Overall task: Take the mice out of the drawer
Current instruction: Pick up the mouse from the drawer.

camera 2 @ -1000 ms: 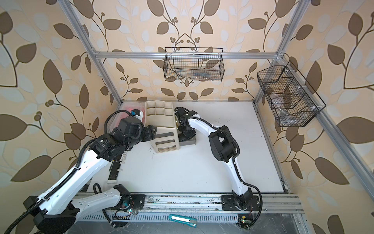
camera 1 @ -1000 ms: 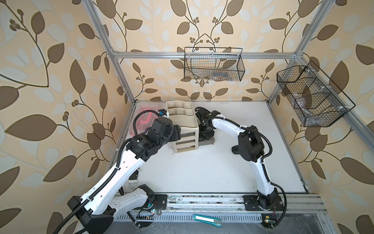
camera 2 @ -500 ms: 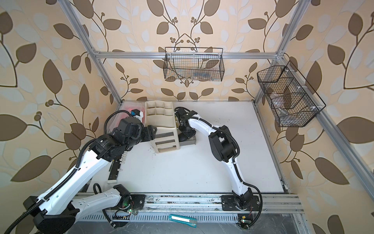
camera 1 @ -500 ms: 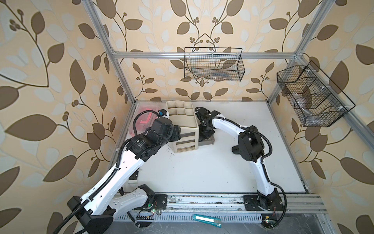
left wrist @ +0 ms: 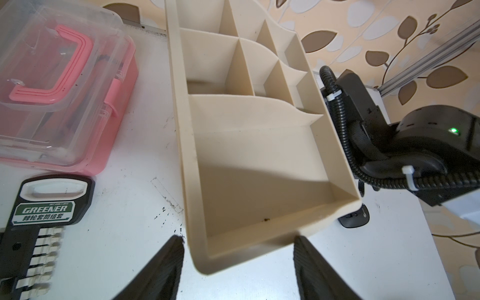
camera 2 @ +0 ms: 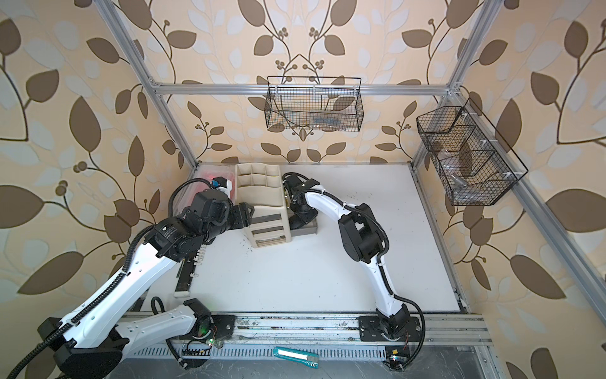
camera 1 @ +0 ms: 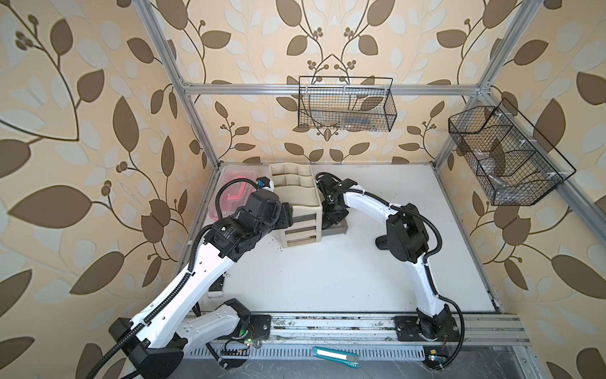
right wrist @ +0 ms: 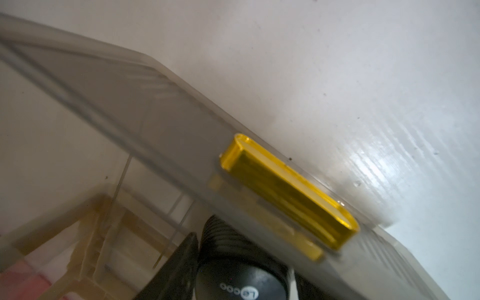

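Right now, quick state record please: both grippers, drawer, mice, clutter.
left gripper: part open across the beige organizer's end
right gripper: inside the pulled-out grey drawer, part open around a black mouse
second mouse: lying on the table beyond the organizer
rest of drawer: partly in view
clutter: pink box, socket set beside the organizer

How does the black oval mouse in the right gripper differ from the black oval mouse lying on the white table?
Grip: the black oval mouse in the right gripper is between its jaws; the black oval mouse on the white table lies free.
Place: the mouse in the gripper is at the pulled-out translucent grey drawer; the table mouse is already outside it, beside the right arm.
Both are black, flat and oval.
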Available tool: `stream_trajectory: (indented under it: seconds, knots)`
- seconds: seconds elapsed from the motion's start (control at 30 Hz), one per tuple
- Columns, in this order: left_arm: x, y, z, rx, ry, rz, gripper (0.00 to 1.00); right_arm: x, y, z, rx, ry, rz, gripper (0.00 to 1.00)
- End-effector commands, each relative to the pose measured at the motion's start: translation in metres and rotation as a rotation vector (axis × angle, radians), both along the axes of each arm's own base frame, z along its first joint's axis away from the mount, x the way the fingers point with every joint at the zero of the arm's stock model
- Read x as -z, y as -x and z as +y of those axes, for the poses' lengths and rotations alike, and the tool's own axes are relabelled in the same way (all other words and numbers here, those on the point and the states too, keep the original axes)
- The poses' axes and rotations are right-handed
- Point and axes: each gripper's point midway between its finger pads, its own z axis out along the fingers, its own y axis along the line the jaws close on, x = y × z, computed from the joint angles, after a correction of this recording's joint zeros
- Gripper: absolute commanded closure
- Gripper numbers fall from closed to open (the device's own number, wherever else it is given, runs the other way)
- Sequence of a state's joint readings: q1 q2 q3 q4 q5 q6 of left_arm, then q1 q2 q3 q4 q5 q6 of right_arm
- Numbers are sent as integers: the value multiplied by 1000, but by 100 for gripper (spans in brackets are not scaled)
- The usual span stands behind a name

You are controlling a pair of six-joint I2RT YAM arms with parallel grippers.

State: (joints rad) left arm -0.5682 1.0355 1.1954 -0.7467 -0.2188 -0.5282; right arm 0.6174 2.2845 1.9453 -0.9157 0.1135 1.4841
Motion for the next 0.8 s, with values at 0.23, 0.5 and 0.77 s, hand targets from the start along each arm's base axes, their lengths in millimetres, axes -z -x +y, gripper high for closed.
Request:
stream_trajectory:
  seconds: [0.23,0.5,0.77]
  knots:
    - [-5,-1,1,-6,29,-23,31,21,15,10,12,-10,80,29]
    - [-6,-2,0,-8,37,-28,32,40,21,5,27,24,127,28]
    - [-5,-3,0,-8,33,-24,32,37,18,-7,31,49,118,40]
